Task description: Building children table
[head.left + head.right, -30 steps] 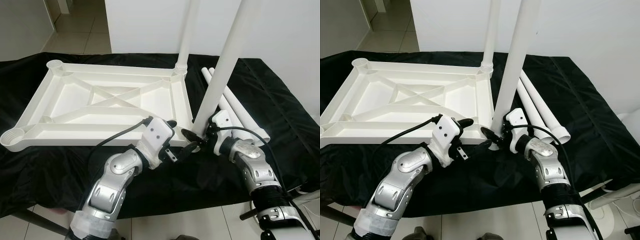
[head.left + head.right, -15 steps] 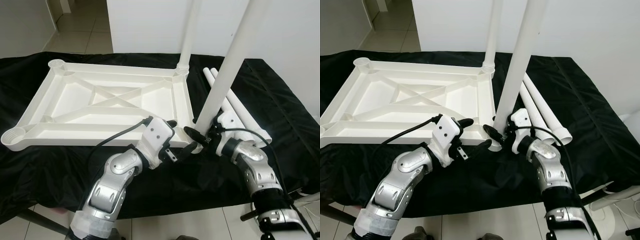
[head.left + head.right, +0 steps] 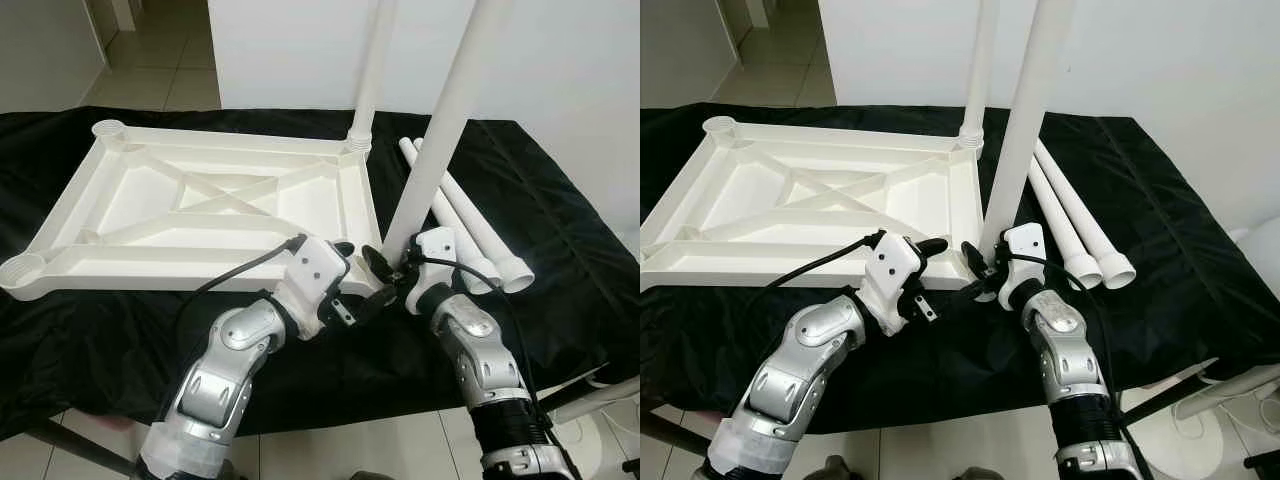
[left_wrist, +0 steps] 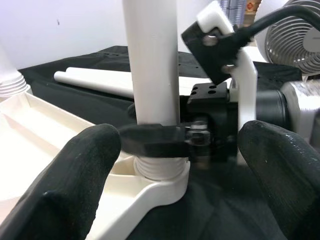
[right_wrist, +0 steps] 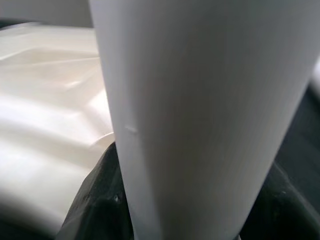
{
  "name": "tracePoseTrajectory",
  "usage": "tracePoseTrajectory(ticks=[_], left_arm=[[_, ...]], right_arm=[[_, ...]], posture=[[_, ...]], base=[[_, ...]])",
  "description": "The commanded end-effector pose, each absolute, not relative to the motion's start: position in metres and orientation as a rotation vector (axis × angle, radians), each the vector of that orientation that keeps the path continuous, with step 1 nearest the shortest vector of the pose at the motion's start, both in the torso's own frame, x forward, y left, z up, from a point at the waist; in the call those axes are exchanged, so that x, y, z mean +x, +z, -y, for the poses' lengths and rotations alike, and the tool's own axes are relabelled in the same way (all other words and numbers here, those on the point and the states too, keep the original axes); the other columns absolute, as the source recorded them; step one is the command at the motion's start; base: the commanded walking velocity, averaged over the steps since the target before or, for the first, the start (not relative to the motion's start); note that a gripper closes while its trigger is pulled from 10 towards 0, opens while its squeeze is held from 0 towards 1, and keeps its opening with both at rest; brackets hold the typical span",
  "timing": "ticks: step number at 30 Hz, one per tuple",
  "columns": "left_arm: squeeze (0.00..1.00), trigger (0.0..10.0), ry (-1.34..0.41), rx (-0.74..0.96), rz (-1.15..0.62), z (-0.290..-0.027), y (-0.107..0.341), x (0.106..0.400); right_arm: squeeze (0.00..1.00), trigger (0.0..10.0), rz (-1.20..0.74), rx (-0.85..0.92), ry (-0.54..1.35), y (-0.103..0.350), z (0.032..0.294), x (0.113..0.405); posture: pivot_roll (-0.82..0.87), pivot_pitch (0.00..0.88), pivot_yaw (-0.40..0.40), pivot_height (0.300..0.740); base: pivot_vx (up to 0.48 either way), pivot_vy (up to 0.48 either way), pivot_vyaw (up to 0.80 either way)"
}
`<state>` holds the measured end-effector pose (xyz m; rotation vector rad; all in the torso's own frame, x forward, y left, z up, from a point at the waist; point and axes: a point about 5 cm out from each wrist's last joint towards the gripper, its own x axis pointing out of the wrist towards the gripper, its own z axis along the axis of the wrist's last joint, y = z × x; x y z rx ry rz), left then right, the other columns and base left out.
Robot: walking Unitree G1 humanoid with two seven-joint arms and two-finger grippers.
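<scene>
The white table top (image 3: 200,200) lies upside down on the black cloth. One white leg (image 3: 372,70) stands in its far right corner. A second white leg (image 3: 440,110) stands nearly upright in the near right corner socket (image 4: 160,175). My right gripper (image 3: 387,268) is shut on this leg just above the socket, with a black finger wrapped round it. My left gripper (image 3: 362,275) is open at the same corner. Its two black fingers (image 4: 75,185) sit on either side of the leg's base without touching it.
Two loose white legs (image 3: 470,215) lie side by side on the cloth right of the table top. The black-covered table's front edge (image 3: 330,400) is close below my arms. A white wall stands behind, and tiled floor shows at the far left.
My right forearm has swung to the left, turning the wrist round the leg it holds. The leg leaned right and has come back more upright. The left gripper has stayed put.
</scene>
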<state>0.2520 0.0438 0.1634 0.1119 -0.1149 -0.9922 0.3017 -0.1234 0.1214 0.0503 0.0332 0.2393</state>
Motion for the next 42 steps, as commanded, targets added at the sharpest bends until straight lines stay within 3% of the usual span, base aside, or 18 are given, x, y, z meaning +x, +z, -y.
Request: tracePoseTrajectory(ticks=[1, 4, 8, 17, 18, 28, 29, 32, 33, 42], left_arm=[[0.0, 10.0, -0.939, 0.113, 0.109, -0.045, 0.163, 0.253], [0.0, 10.0, -0.941, 0.114, 0.106, -0.046, 0.163, 0.253], [0.0, 10.0, -0.946, 0.112, 0.105, -0.045, 0.163, 0.252], [0.0, 10.0, -0.954, 0.113, 0.101, -0.045, 0.162, 0.251], [0.0, 10.0, -0.955, 0.114, 0.101, -0.045, 0.162, 0.251], [0.0, 10.0, -0.964, 0.113, 0.104, -0.043, 0.163, 0.251], [0.0, 10.0, -0.965, 0.113, 0.106, -0.043, 0.164, 0.251], [0.0, 10.0, -0.965, 0.112, 0.107, -0.043, 0.164, 0.252], [0.0, 10.0, -0.964, 0.113, 0.108, -0.044, 0.165, 0.252], [0.0, 10.0, -0.962, 0.124, 0.115, -0.045, 0.165, 0.254]], right_arm=[[0.0, 10.0, -0.173, 0.046, 0.142, 0.098, 0.129, 0.297], [0.0, 10.0, -0.153, 0.071, -0.006, 0.099, 0.121, 0.293], [0.0, 10.0, -0.137, 0.073, 0.029, 0.103, 0.107, 0.29], [0.0, 10.0, -0.145, 0.08, 0.013, 0.107, 0.105, 0.286], [1.0, 10.0, -0.138, 0.082, 0.027, 0.108, 0.104, 0.286], [1.0, 10.0, -0.037, 0.069, 0.125, 0.116, 0.117, 0.289], [0.11, 10.0, -0.022, 0.048, 0.17, 0.117, 0.122, 0.29], [0.11, 10.0, -0.01, 0.018, 0.193, 0.118, 0.126, 0.291], [0.0, 10.0, 0.002, -0.002, 0.221, 0.119, 0.132, 0.293], [0.0, 10.0, 0.072, -0.089, 0.401, 0.136, 0.158, 0.311]], posture=[[-0.04, 0.0, -0.048, 0.74], [-0.05, 0.0, -0.045, 0.74], [-0.05, 0.0, -0.042, 0.74], [-0.05, 0.0, -0.044, 0.74], [-0.05, 0.0, -0.044, 0.74], [-0.05, 0.0, -0.045, 0.74], [-0.05, 0.0, -0.046, 0.74], [-0.05, 0.0, -0.046, 0.74], [-0.05, 0.0, -0.048, 0.74], [-0.04, 0.0, -0.047, 0.74]], base=[[0.0, 0.0, 0.0], [0.0, 0.0, 0.0], [0.0, 0.0, 0.0], [0.0, 0.0, 0.0], [0.0, 0.0, 0.0], [0.0, 0.0, 0.0], [0.0, 0.0, 0.0], [0.0, 0.0, 0.0], [0.0, 0.0, 0.0], [0.0, 0.0, 0.0]])
